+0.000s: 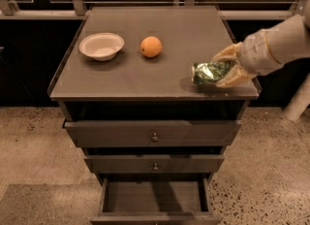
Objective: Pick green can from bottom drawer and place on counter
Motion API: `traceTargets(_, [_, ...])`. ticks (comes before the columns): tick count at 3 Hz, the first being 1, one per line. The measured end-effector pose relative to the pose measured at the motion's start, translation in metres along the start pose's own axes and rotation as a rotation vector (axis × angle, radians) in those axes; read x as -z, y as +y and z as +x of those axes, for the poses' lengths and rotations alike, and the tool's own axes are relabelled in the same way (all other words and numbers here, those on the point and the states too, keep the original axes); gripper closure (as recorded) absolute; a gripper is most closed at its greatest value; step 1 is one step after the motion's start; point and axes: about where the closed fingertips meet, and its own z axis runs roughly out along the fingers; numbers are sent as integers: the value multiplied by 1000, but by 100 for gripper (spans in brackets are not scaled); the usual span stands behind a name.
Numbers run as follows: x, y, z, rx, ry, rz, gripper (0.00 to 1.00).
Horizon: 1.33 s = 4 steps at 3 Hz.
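while gripping the green can (207,72), pincer (218,70) over counter (160,81) front edge | bottom drawer (155,217) open

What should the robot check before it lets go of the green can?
1. The gripper holds the green can: ok, fingers shut on it.
2. Can over the counter, inside its edge: ok, but near the front right corner.
3. Can resting on the counter: cannot tell.
4. Can upright: not ok, it lies sideways and might roll.
5. The orange and bowl out of the way: ok, both are well to the left.
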Motion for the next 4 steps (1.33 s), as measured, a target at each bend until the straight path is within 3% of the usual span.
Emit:
traceTargets(1, [-23,-31,15,-3,-68,-9,100])
traceTargets(2, [-20,-42,16,-3,-74,12,82])
traceTargets(4, [-21,-41,16,-3,-75,9,34])
